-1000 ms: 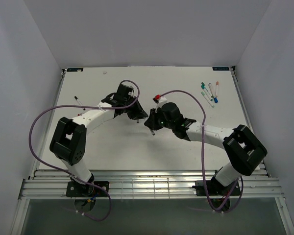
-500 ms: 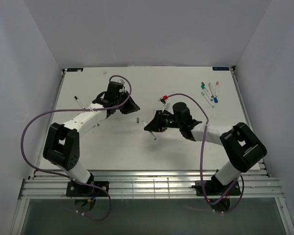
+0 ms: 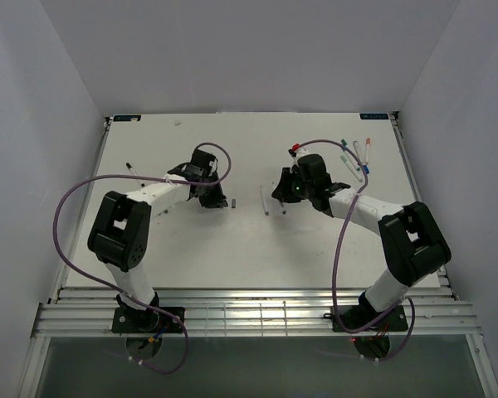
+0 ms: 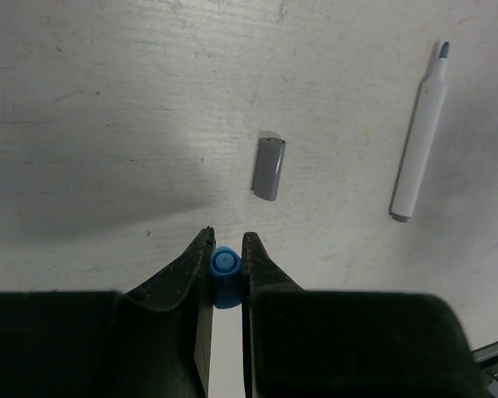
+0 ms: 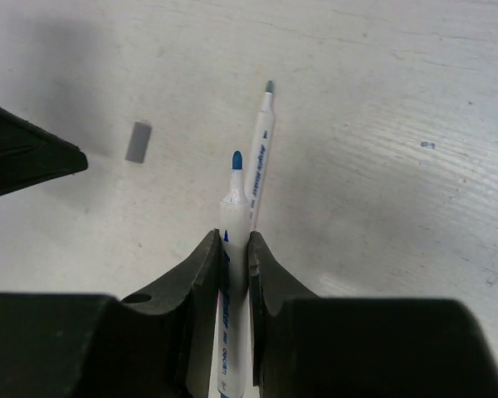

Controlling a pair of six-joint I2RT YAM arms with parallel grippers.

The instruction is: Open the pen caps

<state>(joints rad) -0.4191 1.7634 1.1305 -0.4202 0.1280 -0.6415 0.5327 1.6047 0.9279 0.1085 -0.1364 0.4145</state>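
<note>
My left gripper (image 4: 226,240) (image 3: 218,197) is shut on a small blue pen cap (image 4: 225,267), held just above the table. A grey pen cap (image 4: 269,168) (image 3: 233,201) (image 5: 138,142) lies loose just ahead of it. My right gripper (image 5: 234,240) (image 3: 285,196) is shut on the barrel of an uncapped white pen (image 5: 235,211) (image 3: 283,207), its blue tip pointing forward. Another uncapped pen (image 5: 261,153) (image 4: 421,141) (image 3: 264,201), grey-tipped, lies flat beside it.
Several capped pens (image 3: 354,155) lie in a cluster at the back right of the white table (image 3: 232,249). One pen (image 3: 133,171) lies alone at the far left. Purple cables (image 3: 66,207) loop off both arms.
The two grippers, close together a second ago, have drawn apart. The right arm has swung towards the back right with the pen. The left gripper has returned beside the grey cap.
</note>
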